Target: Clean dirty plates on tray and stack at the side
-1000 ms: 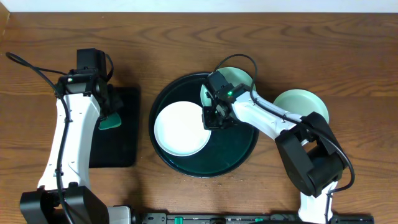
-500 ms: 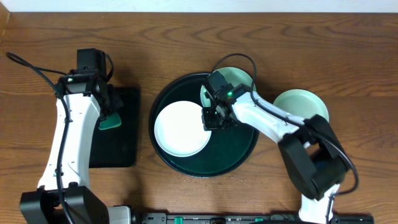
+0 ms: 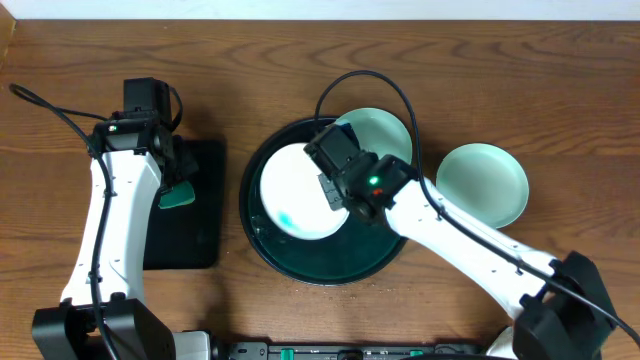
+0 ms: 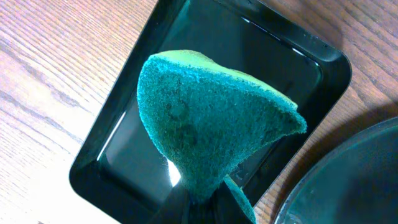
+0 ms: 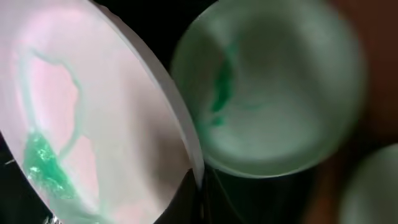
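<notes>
My right claw (image 3: 335,188), clenched on the rim of the white plate (image 3: 290,190), has just tilted it up from the tray (image 3: 300,272), ready for the sponge (image 4: 211,124) my left claw (image 4: 202,208) grips.

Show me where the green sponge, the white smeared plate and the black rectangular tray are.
green sponge (image 4: 211,118), left wrist view, middle of its scrubbing face.
white plate (image 3: 290,180), overhead view, bare upper part of its face.
black rectangular tray (image 3: 195,235), overhead view, bare floor near its right edge.
</notes>
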{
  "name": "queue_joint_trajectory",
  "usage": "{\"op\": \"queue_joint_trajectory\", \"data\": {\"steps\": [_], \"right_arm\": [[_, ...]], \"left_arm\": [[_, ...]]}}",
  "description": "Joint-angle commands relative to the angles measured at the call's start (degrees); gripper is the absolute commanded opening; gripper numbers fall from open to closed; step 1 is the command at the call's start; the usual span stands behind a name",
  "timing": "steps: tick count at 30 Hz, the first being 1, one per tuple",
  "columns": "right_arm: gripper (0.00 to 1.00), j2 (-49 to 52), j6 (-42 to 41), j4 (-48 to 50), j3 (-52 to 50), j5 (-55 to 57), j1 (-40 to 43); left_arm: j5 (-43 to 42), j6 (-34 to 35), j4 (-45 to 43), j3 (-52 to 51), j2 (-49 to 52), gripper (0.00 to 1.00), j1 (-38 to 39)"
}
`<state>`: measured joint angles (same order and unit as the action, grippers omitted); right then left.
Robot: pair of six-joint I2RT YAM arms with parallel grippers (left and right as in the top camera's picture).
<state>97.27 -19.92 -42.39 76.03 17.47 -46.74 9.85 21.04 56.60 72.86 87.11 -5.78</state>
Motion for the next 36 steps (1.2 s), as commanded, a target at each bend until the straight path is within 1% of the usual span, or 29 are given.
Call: {"op": "queue_joint_trajectory", "data": {"steps": [1, 5, 8, 10, 15, 17, 22, 25, 28, 31, 36], "right_arm": [[0.01, -3.89, 5.11, 0.48, 0.46, 21.77, -4.22], [0.01, -4.02, 6.95, 0.61, 0.46, 35.5, -9.22], [0.01, -4.02, 8.35, 0.74, 0.46, 40.87, -12.28], [0.01, -4.02, 9.53, 1.05, 0.46, 46.82, -15.21], [0.01, -4.02, 9.55, 3.19, 0.46, 64.63, -20.87], [0.01, -4.02, 9.64, 4.17, 0.46, 69.16, -22.36], [0.01, -4.04, 10.6, 4.5, 0.46, 69.61, -23.1], [0.01, -4.04, 10.58, 4.5, 0.46, 68.61, -23.06], [0.01, -4.02, 10.58, 4.33, 0.46, 61.81, -22.43], [0.01, -4.02, 10.56, 3.58, 0.46, 48.33, -20.11], [0.01, -4.02, 9.35, 2.38, 0.44, 19.63, -12.17]], "left_arm": [[1.16, 0.68, 0.11, 0.48, 0.02, 0.07, 0.0], [1.14, 0.68, 0.13, 0.48, 0.02, 0.07, 0.0], [1.16, 0.68, 0.11, 0.48, 0.02, 0.07, 0.0], [1.16, 0.68, 0.11, 0.48, 0.02, 0.07, 0.0], [1.16, 0.68, 0.13, 0.48, 0.02, 0.07, 0.0], [1.16, 0.68, 0.13, 0.48, 0.02, 0.07, 0.0], [1.14, 0.68, 0.13, 0.48, 0.02, 0.07, 0.0], [1.14, 0.68, 0.15, 0.48, 0.02, 0.07, 0.0], [1.16, 0.68, 0.15, 0.48, 0.02, 0.07, 0.0], [1.14, 0.68, 0.15, 0.48, 0.02, 0.07, 0.0], [1.16, 0.68, 0.15, 0.48, 0.02, 0.08, 0.0]]}}
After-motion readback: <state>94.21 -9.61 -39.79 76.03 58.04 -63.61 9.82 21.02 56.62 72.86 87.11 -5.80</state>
